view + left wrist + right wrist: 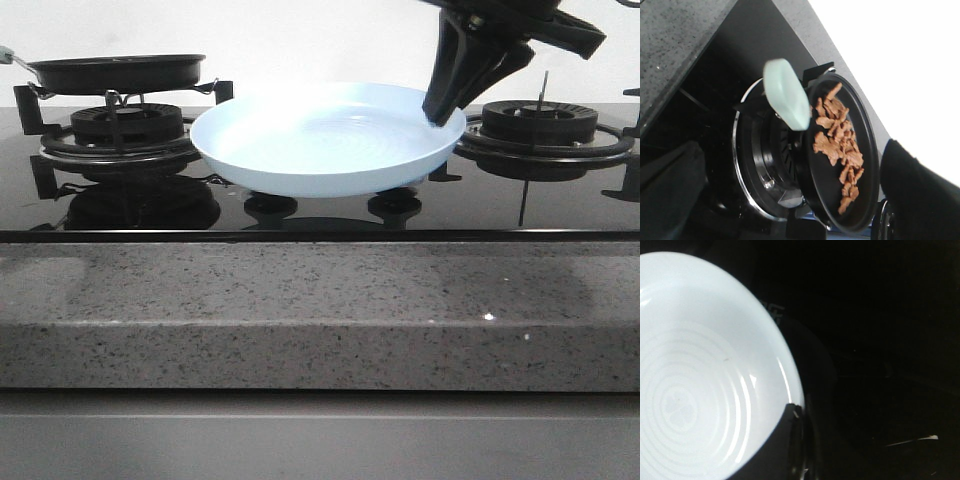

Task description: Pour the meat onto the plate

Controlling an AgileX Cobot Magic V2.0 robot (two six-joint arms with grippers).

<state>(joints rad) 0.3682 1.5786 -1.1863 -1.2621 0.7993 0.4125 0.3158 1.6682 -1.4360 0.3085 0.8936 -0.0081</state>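
Observation:
The meat [837, 140] lies as a heap of orange-brown chips in a black frying pan [867, 150] with a pale green handle [786, 100]. In the front view the pan [115, 72] stands on the left burner and its rim hides the meat. My left gripper [792, 155] is open, with dark fingers [920, 195] far apart on either side of the pan and touching nothing. The pale-blue plate [320, 140] sits low over the stove's middle, empty. My right gripper [440, 112] is shut on the plate's right rim [785, 385].
The black glass stove top [560, 200] carries a left burner [125, 125] under the pan and a right burner [540, 125] beside the plate. Two knobs [270, 206] sit under the plate's front. A speckled granite counter edge [320, 310] runs along the front.

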